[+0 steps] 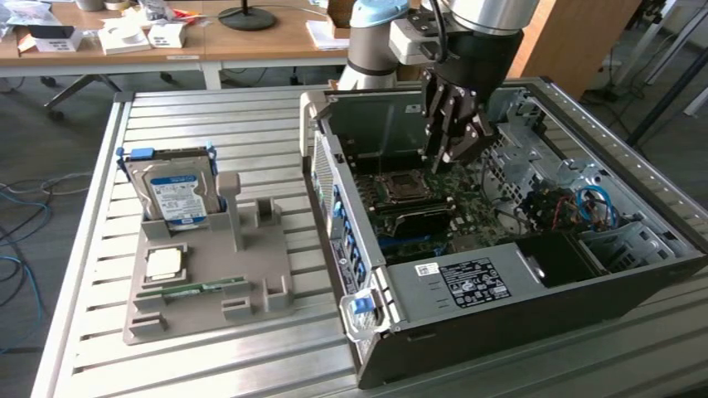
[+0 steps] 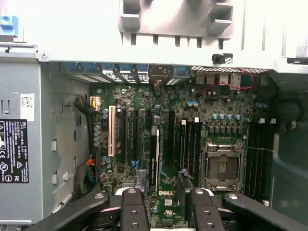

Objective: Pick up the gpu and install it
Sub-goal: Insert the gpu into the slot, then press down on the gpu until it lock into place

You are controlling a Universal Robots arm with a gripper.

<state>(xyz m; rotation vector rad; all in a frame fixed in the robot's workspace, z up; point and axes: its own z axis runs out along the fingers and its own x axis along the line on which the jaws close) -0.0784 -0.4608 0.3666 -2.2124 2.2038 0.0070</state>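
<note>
Gripper stands over the open computer case, high above the motherboard. Its jaws are spread and pinch nothing. In the wrist view the gpu stands on edge in a motherboard slot, in line with the gap between the fingers and apart from both. The holder on the table carries the hard drive and the memory stick, with no card on it. Judgement: pick-up is done and the install step is at or near its end; full seating cannot be confirmed. Any move from here calls for a straight path clear of the card's top edge, so it is not tilted in its slot
</note>
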